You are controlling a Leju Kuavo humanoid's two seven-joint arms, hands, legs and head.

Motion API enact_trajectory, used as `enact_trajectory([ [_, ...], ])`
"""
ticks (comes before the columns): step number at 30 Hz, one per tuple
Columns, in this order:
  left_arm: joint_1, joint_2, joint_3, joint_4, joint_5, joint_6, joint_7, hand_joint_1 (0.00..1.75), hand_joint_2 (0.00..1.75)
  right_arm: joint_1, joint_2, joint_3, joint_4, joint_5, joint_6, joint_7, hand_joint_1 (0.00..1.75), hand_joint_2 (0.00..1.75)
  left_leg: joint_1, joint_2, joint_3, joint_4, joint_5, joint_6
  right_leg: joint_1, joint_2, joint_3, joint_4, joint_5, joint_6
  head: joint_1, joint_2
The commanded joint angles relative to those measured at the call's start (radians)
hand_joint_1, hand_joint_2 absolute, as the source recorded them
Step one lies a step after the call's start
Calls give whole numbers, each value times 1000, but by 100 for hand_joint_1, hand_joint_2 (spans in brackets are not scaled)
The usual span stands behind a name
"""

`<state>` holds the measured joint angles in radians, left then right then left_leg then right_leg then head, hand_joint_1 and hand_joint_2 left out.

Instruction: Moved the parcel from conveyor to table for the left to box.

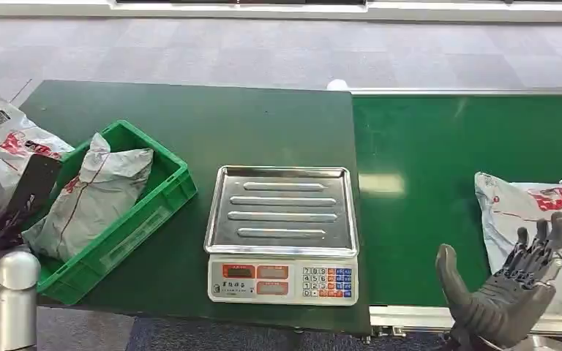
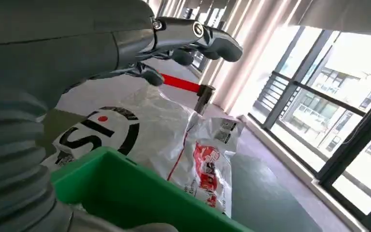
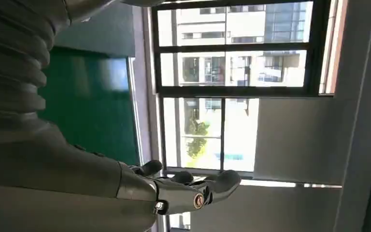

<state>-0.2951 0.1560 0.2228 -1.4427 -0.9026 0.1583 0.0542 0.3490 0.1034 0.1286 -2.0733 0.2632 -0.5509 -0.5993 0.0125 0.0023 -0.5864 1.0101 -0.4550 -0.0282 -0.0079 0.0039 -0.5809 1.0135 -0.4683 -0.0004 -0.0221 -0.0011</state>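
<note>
1. Conveyor belt: green, runs beside and under the right hand's fingertips. The table, darker green, sits well off to the thumb side of that hand.
2. Parcel: grey poly mailer w/ red print, flat on the belt, right at the right hand's fingers; they overlap its near edge in head view. Contact or just above? Can't tell. So the task's parcel is on the conveyor, not on the table.
3. Green crate: on the table, just beside the left hand's side, w/ another grey bagged parcel lying tilted in it. More mailers sit just past the crate's rim, below the left fingers in the wrist view.
4. Scale: steel tray w/ keypad, on the table between crate and belt, nothing on the tray.
5. Right hand: palm up-ish, fingers spread wide, thumb apart, holding nothing.
6. Left hand: fingers part-curled, nothing seen in them in its wrist view.
7. Step, my read: right hand at the pick-up of the belt parcel. Next move needs fingers down over or under the slack bag, a firm close, then lift and carry toward the table w/o snagging the scale.
</note>
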Motion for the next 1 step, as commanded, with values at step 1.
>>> enact_trajectory([
  [1, 12, -25, 51, -13, 57, -14, -21, 0, 175, -2, -39, -6, 40, -5, -2, 17, 0, 175, 0, 0, 1, -1, 0, 1, 0, 0, 2, -1, 0, 0, 0, 0],
])
